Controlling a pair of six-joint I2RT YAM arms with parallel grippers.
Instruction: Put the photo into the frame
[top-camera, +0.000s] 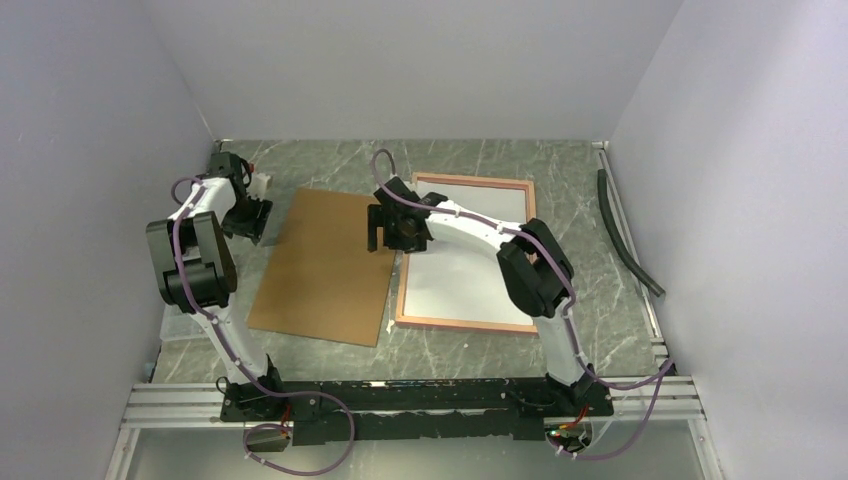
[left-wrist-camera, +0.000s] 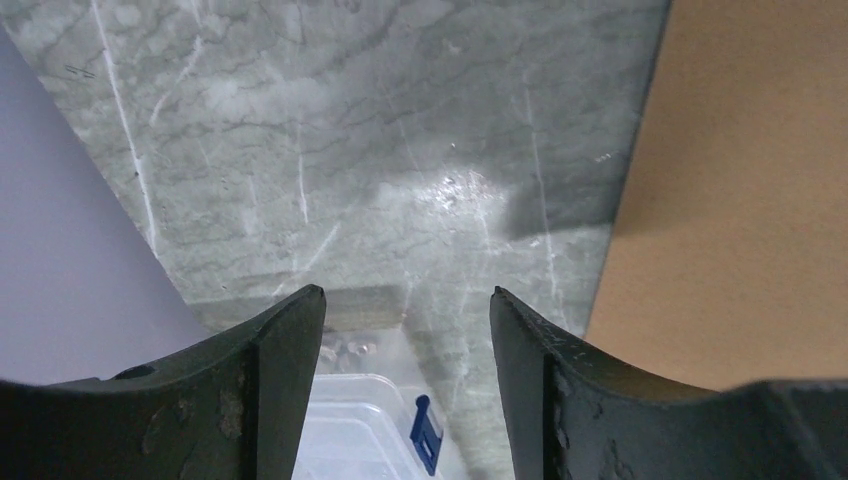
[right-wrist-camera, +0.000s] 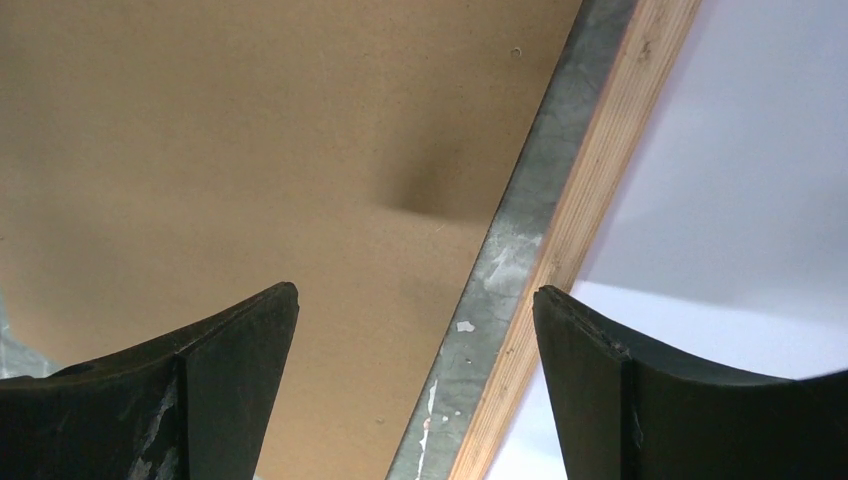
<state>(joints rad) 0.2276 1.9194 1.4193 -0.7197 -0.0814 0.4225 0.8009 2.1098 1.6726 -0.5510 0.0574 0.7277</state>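
The frame (top-camera: 462, 323) lies flat at centre right, its light wood rear side up. Inside it lies the photo (top-camera: 470, 270), white back up. In the right wrist view the wood rail (right-wrist-camera: 600, 190) runs diagonally with the white photo (right-wrist-camera: 740, 180) beyond it. My right gripper (top-camera: 385, 235) hovers open over the strip of table between the frame's left rail and the brown backing board (top-camera: 325, 265); its jaws (right-wrist-camera: 415, 295) hold nothing. My left gripper (top-camera: 250, 215) hangs open at the far left, over bare marble (left-wrist-camera: 405, 295), left of the board (left-wrist-camera: 740, 180).
A clear plastic box with a blue latch (left-wrist-camera: 370, 430) sits on the table's left side (top-camera: 185, 325), below the left gripper. A black hose (top-camera: 625, 235) lies along the right wall. Grey walls close in on three sides, and a metal rail (top-camera: 400, 400) carries both arm bases.
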